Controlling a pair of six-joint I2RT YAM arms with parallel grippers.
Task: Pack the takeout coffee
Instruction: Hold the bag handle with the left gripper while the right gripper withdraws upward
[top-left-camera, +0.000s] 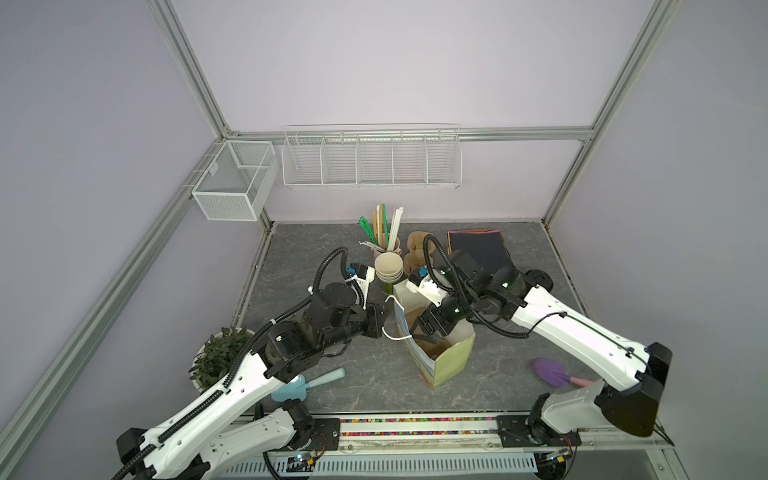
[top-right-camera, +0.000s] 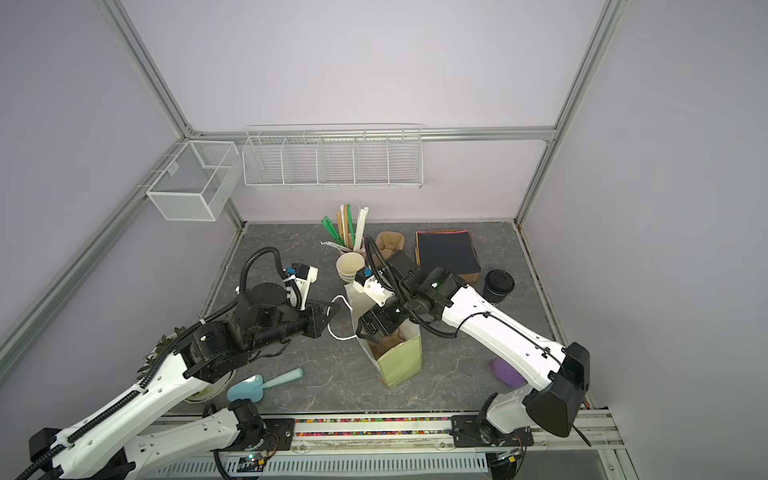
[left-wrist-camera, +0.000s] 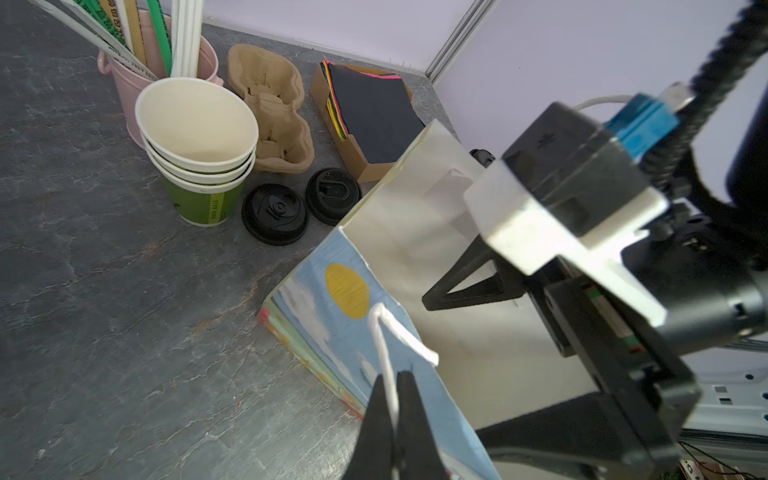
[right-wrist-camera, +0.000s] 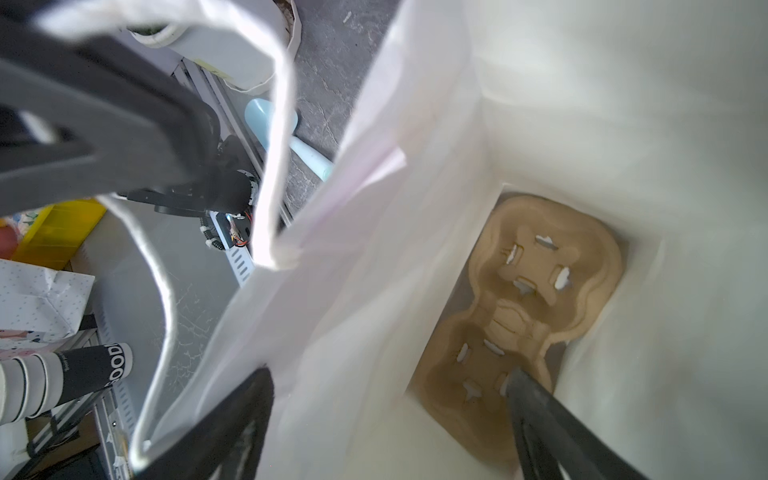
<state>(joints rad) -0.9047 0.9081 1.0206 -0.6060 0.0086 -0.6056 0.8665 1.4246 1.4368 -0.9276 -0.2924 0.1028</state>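
Left gripper (left-wrist-camera: 392, 376) clamped shut on the white rope handle (left-wrist-camera: 384, 332) of the paper bag (left-wrist-camera: 332, 316), holding that side of the mouth out. Right gripper (right-wrist-camera: 386, 374) spread wide, nothing held. One finger just inside the bag mouth, well above the cardboard carrier (right-wrist-camera: 540, 291) lying flat on the bag floor. Other finger looks to be inside the mouth too, with no wall between the jaws; blurred, not certain. Takeout coffee (top-right-camera: 498, 286) not in the bag: upright on the table (top-right-camera: 291, 257), black lid on, well apart from the right jaws, back behind that arm and just beside the box of dark paper (top-right-camera: 446, 253). Further still from the left jaws, with the bag in between. Stack of lidless cups (left-wrist-camera: 199, 137) and two loose lids (left-wrist-camera: 274, 214) just beyond the bag from the left jaws; not part of this job. Judged progress: roughly a third. Done: bag open and steadied, carrier seated, cup lidded. Left: lift right jaws clear of the bag, reach back for the cup, grip below the lid, lower it upright into a carrier well, release, then drop the handle. Watch for snagging the bag wall on the way out and for tipping the cup at the bag mouth.
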